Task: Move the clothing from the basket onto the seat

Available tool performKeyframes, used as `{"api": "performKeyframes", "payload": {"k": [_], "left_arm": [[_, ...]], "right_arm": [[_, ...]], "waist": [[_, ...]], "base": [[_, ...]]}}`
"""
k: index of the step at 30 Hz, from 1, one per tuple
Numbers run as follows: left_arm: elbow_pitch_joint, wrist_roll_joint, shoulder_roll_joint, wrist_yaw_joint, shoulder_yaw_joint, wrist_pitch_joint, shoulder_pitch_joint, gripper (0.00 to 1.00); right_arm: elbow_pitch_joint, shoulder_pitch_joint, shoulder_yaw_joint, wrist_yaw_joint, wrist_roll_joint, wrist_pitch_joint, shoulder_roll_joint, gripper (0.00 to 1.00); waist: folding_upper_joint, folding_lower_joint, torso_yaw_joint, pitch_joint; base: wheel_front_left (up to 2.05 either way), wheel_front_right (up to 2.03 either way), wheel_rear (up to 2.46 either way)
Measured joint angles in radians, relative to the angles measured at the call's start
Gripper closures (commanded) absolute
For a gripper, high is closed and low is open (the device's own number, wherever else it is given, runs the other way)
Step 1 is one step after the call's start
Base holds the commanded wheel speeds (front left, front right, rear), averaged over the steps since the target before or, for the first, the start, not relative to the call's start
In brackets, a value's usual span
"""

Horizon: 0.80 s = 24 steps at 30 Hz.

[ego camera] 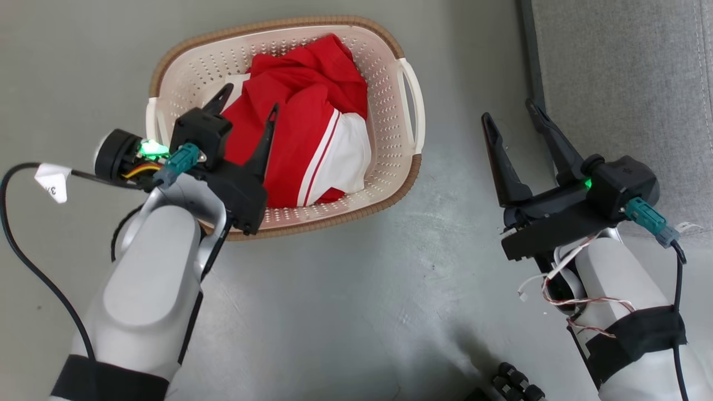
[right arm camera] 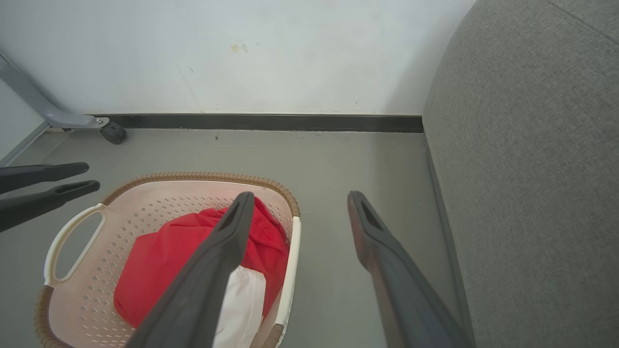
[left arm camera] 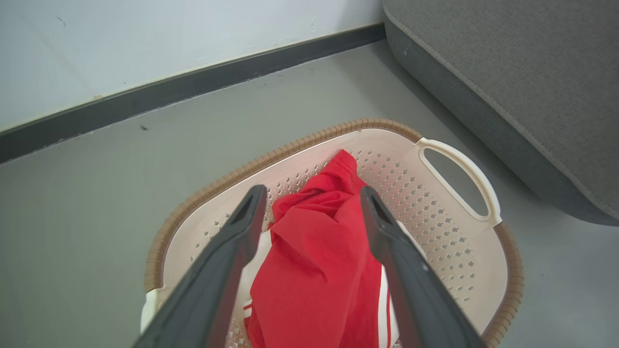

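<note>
Red clothing (ego camera: 303, 120) with white panels lies bunched in the oval cream basket (ego camera: 390, 72) on the floor. My left gripper (ego camera: 249, 98) hovers over the basket's left side, open, its fingers above the red fabric (left arm camera: 314, 261) with nothing between them. My right gripper (ego camera: 509, 114) is open over bare floor between the basket and the grey seat (ego camera: 624, 83). In the right wrist view the basket (right arm camera: 77, 227) and clothing (right arm camera: 159, 266) sit at lower left, the seat (right arm camera: 532, 193) fills the right, and my right gripper (right arm camera: 300, 198) holds nothing.
A white wall with a dark skirting board (right arm camera: 266, 122) runs behind the basket. A grey leg with a black caster (right arm camera: 113, 133) stands at the far left by the wall. Grey floor (ego camera: 362, 289) lies open in front of the basket. Black parts (ego camera: 515, 384) show at the bottom edge.
</note>
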Motion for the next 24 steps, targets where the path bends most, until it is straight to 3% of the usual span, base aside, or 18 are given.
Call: {"api": "performKeyframes", "payload": {"k": [24], "left_arm": [[0.081,0.064,0.067,0.000,-0.040,0.223,-0.140,0.00]], "right_arm": [[-0.006,-0.059,0.037,0.004,0.000,0.000,0.030,0.00]], "waist": [[0.0000,0.0000,-0.081,0.121]], "base": [[0.00,0.00,0.00]]}}
